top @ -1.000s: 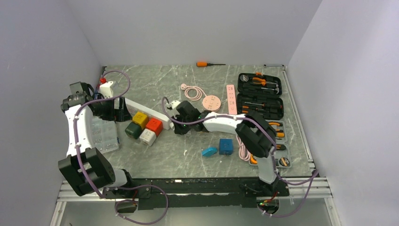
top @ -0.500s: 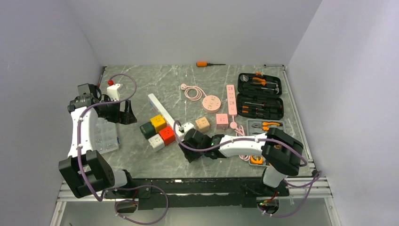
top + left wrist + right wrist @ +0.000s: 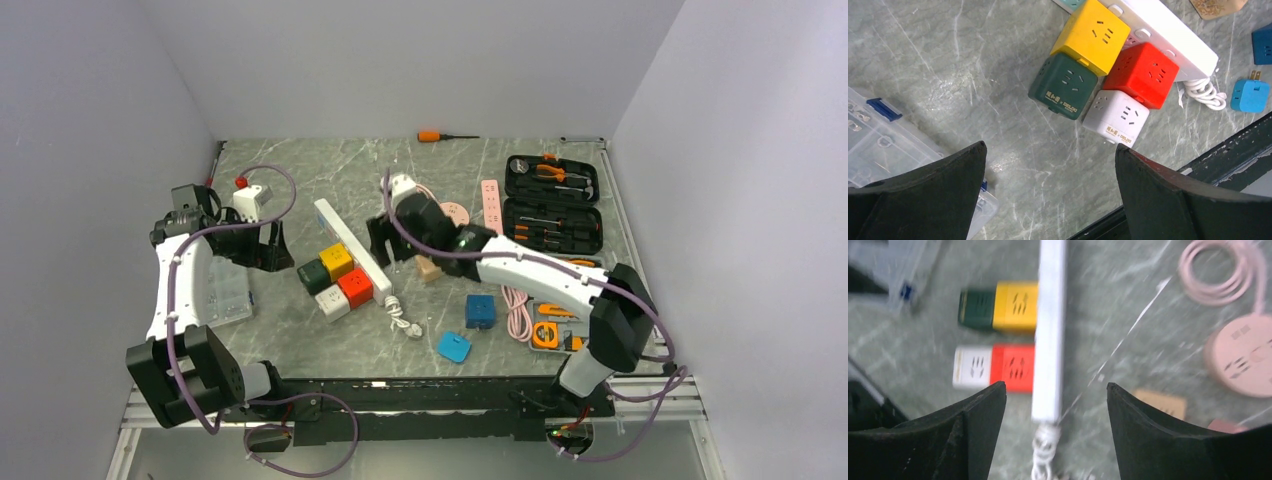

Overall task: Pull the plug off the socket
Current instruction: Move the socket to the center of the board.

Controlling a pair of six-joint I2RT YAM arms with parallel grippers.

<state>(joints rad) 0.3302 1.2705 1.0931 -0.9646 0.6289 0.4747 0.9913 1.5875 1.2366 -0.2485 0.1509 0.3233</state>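
1. Right gripper (image 3: 382, 242) hangs just to the right of the white power strip (image 3: 352, 248). Its jaws are well apart and it has hold of nothing. From its wrist camera I see the strip running down the gap between the fingers, well below them.
2. Left gripper (image 3: 1050, 150) is spread wide and also empty. It is raised above the table (image 3: 300, 170), just beside the clear organiser box (image 3: 225, 290).
3. At the far right of the table a black tool case (image 3: 552, 205) lies open.
4. The power strip lies on a diagonal left of centre, with its coiled white cord (image 3: 400, 318) at the near end.
5. Four cube adapters sit on the strip's left side. The yellow cube (image 3: 1093, 35) and red cube (image 3: 1143, 75) touch the strip. The green cube (image 3: 1063, 85) and white cube (image 3: 1115, 117) sit outboard of them. I cannot tell whether any of them is plugged in.
6. The light-blue plug (image 3: 455, 346) lies loose on the table near the front edge, right of the cord. Its prongs are bare and it is in no socket. A dark blue cube (image 3: 480, 311) lies near it, on its far side
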